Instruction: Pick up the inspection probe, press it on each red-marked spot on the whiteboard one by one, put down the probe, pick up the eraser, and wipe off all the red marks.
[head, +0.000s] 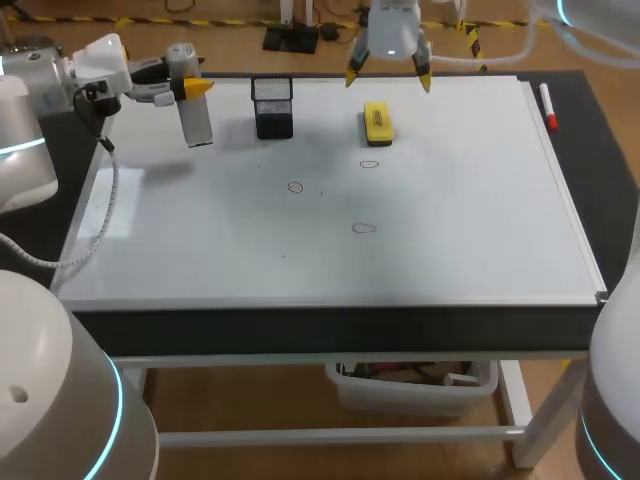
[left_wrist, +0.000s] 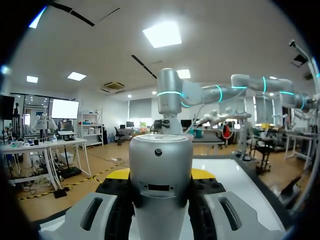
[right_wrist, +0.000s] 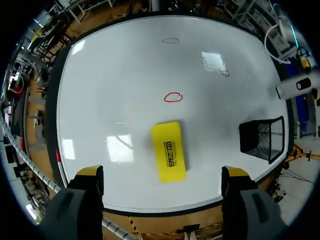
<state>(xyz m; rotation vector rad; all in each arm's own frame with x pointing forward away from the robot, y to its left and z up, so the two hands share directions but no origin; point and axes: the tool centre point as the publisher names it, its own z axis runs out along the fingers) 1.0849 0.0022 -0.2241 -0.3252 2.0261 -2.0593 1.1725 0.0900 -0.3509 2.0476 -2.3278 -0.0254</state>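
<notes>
Left tool (head: 190, 88): closed on the probe (head: 197, 118). In the left wrist view we saw both fingers bearing on the silver barrel from two sides.
Probe location: it hung upright from the left tool over the far left corner of the whiteboard (head: 480, 200), just beside the black mesh holder (head: 272, 106). We judged its lower end to be clear of the board, though we could not confirm this.
Grip rationale: we judged that the upright hold was chosen so the tip could be pressed straight down onto a mark.
Right tool (head: 389, 72): wide open and holding nothing, above the board's far edge.
Eraser (head: 378, 123): it lay flat on the board, just ahead of the right tool and in line with the gap between its fingers. We judged that the tool was moving towards it so the wiping step could begin.
Red marks (head: 295, 186): there were three small ovals, all unwiped. The second mark (head: 370, 164) lay near the eraser and the third mark (head: 364, 228) nearer the board's middle.
Marker (head: 548, 106): it rested at the board's right edge, well apart from both tools.
Surface (head: 330, 325): dark, carrying the whiteboard.
Stage: we judged that reaching for the eraser was the step in hand. The probe stood well apart from every mark.
Caution: we judged the mesh holder the nearest obstacle to the probe's path.
</notes>
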